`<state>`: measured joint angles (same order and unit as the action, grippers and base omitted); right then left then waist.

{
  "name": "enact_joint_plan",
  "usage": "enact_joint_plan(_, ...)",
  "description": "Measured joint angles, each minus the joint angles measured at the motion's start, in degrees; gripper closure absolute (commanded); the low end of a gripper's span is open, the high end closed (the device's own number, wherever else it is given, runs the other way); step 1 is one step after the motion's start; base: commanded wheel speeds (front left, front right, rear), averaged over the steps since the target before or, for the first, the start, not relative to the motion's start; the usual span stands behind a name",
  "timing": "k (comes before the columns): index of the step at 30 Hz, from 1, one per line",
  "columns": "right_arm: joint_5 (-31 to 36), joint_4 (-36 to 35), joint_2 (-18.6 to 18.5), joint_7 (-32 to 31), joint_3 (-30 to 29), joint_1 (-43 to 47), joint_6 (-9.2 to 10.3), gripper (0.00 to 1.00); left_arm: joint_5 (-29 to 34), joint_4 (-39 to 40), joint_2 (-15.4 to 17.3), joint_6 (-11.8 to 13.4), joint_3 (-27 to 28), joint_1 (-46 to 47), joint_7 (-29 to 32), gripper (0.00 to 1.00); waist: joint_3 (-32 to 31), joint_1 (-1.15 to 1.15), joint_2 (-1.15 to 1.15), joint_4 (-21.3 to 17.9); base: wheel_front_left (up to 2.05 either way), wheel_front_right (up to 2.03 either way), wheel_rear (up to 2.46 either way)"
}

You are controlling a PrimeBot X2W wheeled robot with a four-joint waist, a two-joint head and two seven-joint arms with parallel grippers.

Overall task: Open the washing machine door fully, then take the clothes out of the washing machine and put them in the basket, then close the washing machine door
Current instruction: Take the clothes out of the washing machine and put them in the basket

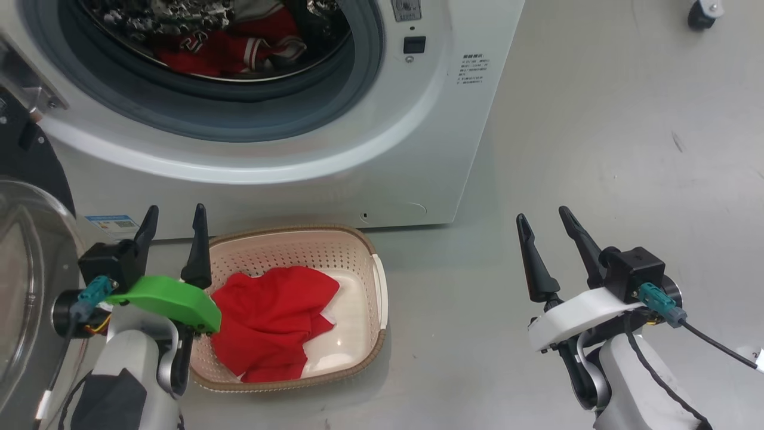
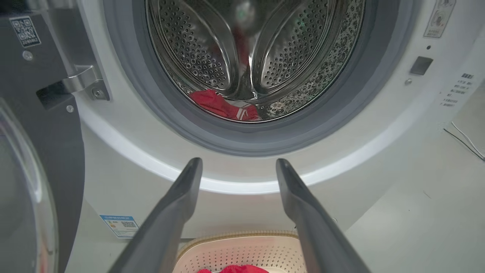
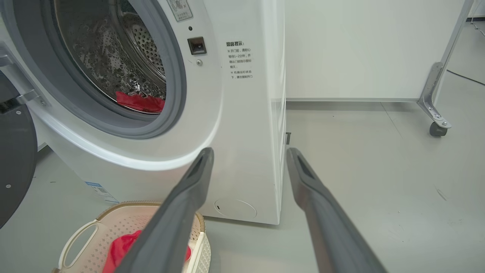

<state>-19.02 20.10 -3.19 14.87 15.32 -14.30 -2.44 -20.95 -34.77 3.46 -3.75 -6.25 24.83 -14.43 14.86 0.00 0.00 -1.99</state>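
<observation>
Now | step: unloading; washing machine door (image 1: 27, 280) open at left | jersey (image 1: 233, 51) far, inside washing machine (image 1: 406, 167); red garment (image 1: 268, 322) in near basket (image 1: 298, 229) | left claw (image 1: 176, 209), right claw (image 1: 542, 213) spread wide, empty | next: reach inside for jersey.

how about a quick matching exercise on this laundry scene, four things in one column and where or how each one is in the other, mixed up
Column one
1. door
2. basket
3. striped red jersey
4. right gripper

Column two
a. lying inside the drum
b. open and empty, above bare floor
c. swung open on the robot's left
d. on the floor in front of the washing machine, red cloth inside

Pairs: 1-c, 2-d, 3-a, 4-b
</observation>
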Motion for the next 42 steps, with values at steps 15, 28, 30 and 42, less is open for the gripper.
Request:
enact_joint_plan(15,0.6,0.4,0.1,0.0,-1.2,5.9,-0.01,0.0,2.6,7.3,0.5,2.5,-1.1,-12.5,0.0,0.0,-8.6,0.0,0.0,1.2,0.0,0.0,0.0)
enact_joint_plan(28,0.6,0.1,0.4,0.0,-1.2,9.1,0.0,0.0,2.9,14.4,0.5,4.5,-2.0,-20.1,0.4,0.0,-12.3,0.0,0.0,1.2,0.0,0.0,0.0)
enact_joint_plan(30,0.6,0.0,0.4,0.0,-1.2,9.2,0.0,0.0,2.9,15.4,0.5,4.7,-2.1,-20.6,0.8,0.0,-12.4,0.0,0.0,1.1,0.0,0.0,0.0)
enact_joint_plan(42,0.6,-1.1,0.4,0.0,-1.3,10.2,0.0,0.0,2.9,20.8,0.5,6.0,-2.2,-24.2,2.8,0.0,-12.9,0.0,0.0,0.8,0.0,0.0,0.0)
